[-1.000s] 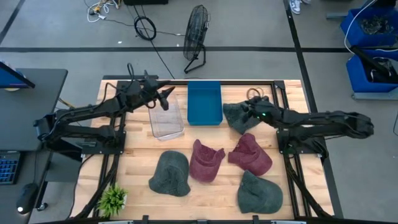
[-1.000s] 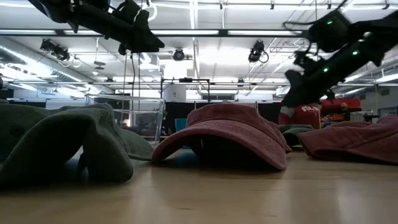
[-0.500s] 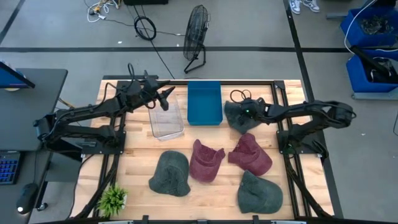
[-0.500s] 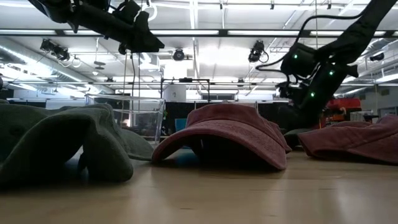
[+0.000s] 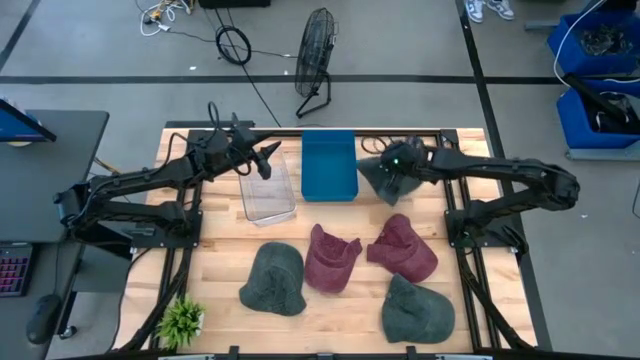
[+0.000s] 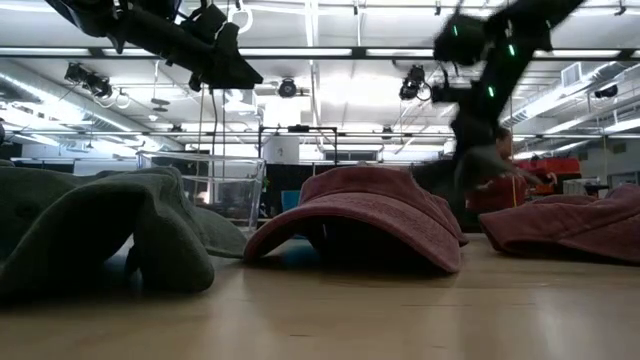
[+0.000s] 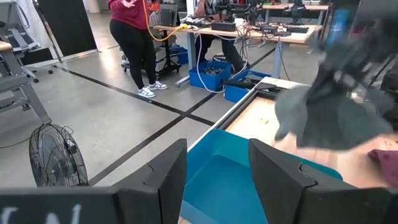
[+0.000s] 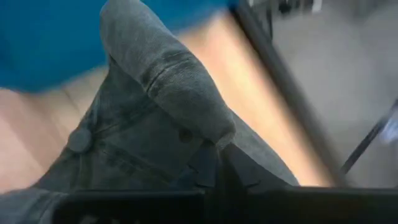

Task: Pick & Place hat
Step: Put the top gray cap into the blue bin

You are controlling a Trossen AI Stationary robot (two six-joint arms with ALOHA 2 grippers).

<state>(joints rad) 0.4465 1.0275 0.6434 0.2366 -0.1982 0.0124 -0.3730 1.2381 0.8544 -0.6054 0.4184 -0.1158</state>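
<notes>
Just right of the blue tray (image 5: 329,165), my right gripper (image 5: 400,160) is shut on a dark grey hat (image 5: 384,180), which hangs beneath it (image 6: 470,172) (image 7: 329,121). Four more hats lie on the table's near half: a grey one (image 5: 272,280), two maroon ones (image 5: 332,258) (image 5: 403,248) and another grey one (image 5: 417,310). My left gripper (image 5: 262,158) hovers open above the clear bin (image 5: 268,190), its fingers (image 7: 168,174) facing the tray (image 7: 236,180). My right gripper pinches a raised fold of the grey hat's crown (image 8: 208,134) between its two shut fingers (image 8: 214,165), not far from the top button (image 8: 79,140). The fingers come from above, slanting down. The hat hangs slack below them, lifted off the table.
A small green plant (image 5: 182,320) stands at the near left corner. The clear bin sits left of the blue tray at the far side. Black cables (image 5: 385,152) on my right arm loop behind the held hat. People stand in the room beyond (image 7: 134,37).
My right gripper has shut on the dark grey hat and risen, drifting toward the table's far edge beside the blue tray. The hat, which lay on the table, now hangs lifted below the gripper. My left arm has kept still.
</notes>
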